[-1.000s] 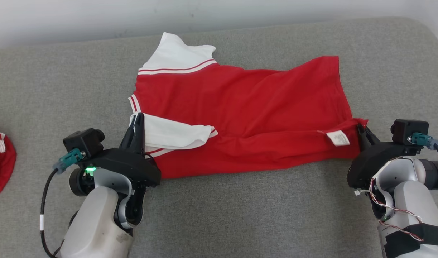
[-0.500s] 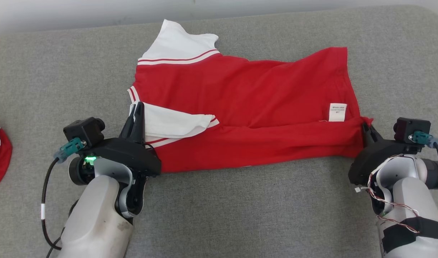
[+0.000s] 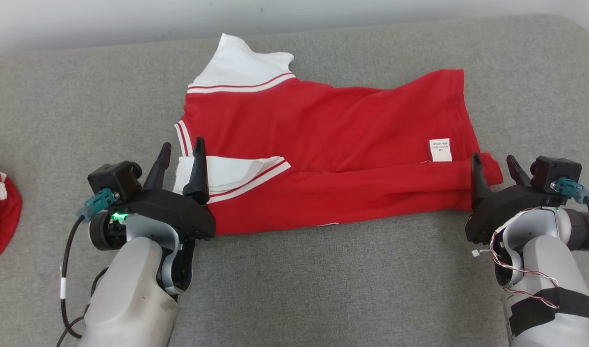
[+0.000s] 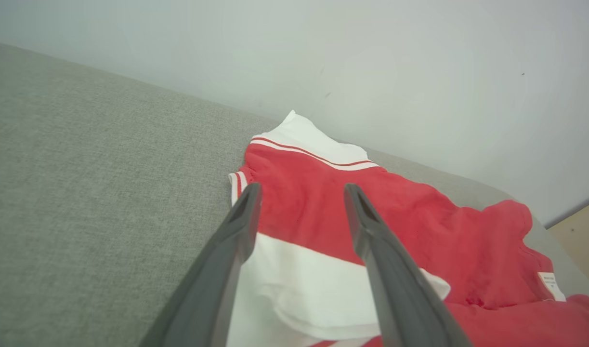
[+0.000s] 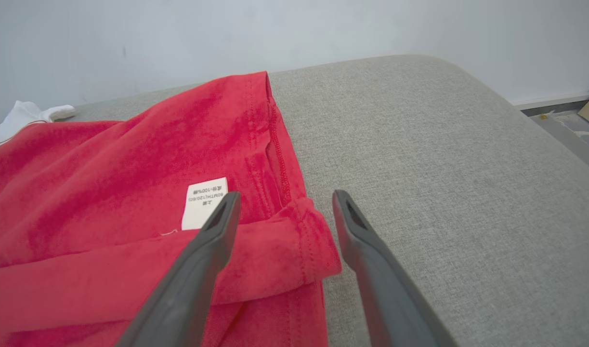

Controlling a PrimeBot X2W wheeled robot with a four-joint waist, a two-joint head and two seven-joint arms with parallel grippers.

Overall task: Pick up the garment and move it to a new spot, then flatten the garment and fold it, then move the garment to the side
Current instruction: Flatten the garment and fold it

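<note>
Lower left: left gripper (image 3: 182,143), jaws wide, empty, at folded white sleeve (image 3: 231,171). Centre: red cloth shirt (image 3: 333,125) flat on grey fabric cushion (image 3: 323,289), near edge folded over. Lower right: right gripper (image 3: 492,157) wide, empty, at hem. Seemingly first fold laid; more folding, move aside remain

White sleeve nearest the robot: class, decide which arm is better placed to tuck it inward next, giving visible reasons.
Left, probably. The left gripper stands open, straddling the edge of the white sleeve, while the right gripper is open at the hem corner of the red shirt, at the opposite end.
</note>
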